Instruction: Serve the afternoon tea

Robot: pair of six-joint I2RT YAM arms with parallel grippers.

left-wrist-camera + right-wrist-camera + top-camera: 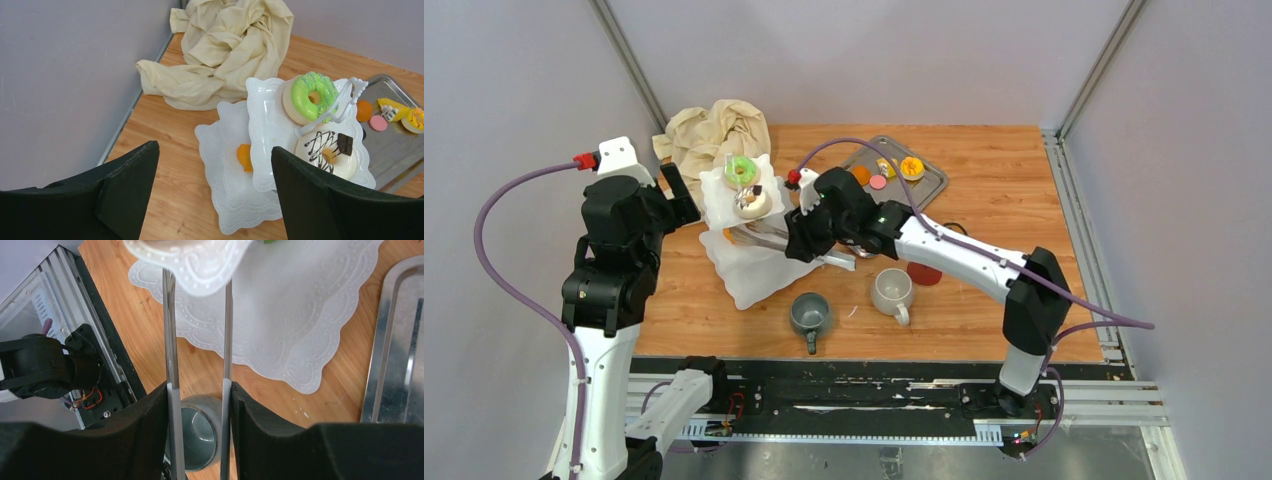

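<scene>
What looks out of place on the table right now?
A red round piece lies on the bare wood beside the white mug, off both tray and stand. The cloth sits crumpled at the back left corner. Pale flecks lie by the grey mug.

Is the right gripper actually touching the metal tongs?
Touching. The right wrist view shows both arms of the tongs pressed flat against the inner finger faces of the right gripper, with no gap on either side.
</scene>
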